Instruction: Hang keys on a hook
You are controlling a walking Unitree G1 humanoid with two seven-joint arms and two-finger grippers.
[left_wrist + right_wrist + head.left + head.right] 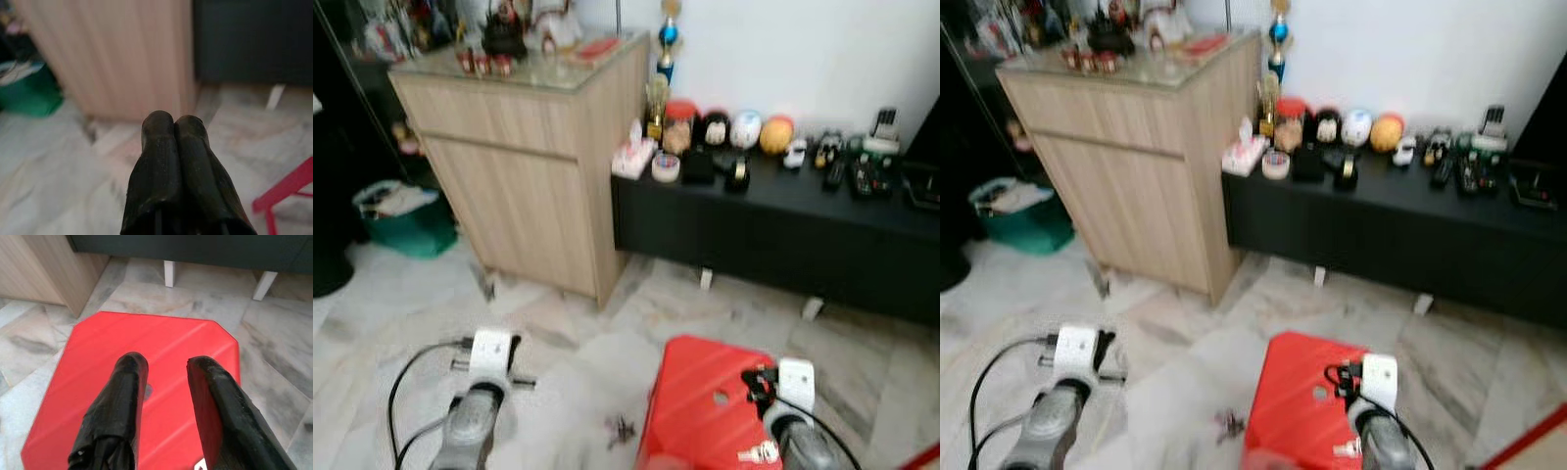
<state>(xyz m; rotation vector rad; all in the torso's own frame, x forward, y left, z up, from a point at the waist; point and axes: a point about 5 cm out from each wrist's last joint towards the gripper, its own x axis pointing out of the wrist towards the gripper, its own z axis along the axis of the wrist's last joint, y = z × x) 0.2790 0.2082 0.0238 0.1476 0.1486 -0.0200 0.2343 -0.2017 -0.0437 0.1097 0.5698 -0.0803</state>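
**Marble floor** (372, 294): pale and veined, carrying everything listed below.

**Wooden cabinet** (529, 166): upright on the left, with a cluttered top.

**Low black bench** (773, 220): set along the white wall, just beside the cabinet, loaded with small ornaments.

**Red stool** (705, 411): on the floor in front of the bench, beneath the right arm.

**Right gripper** (166, 364): 2 fingers spread apart, hovering over the stool top, holding nothing.

**Left gripper** (173, 122): 2 fingers pressed together and empty, above the floor, aimed toward the cabinet base.

**Keys** (622, 429): probably the small dark cluster on the floor just beside the stool's left edge, between the 2 arms. Too blurred to confirm.

**Handling**
- Expect light, rigid metal pieces, loosely joined and not fragile.
- Expect swinging once lifted, and slipping against smooth finger pads.
- Note the flat lie on hard floor, which leaves little edge to get under.
- Pinch the thickest bunch rather than 1 blade.
- Leave the ring clear for the hook.
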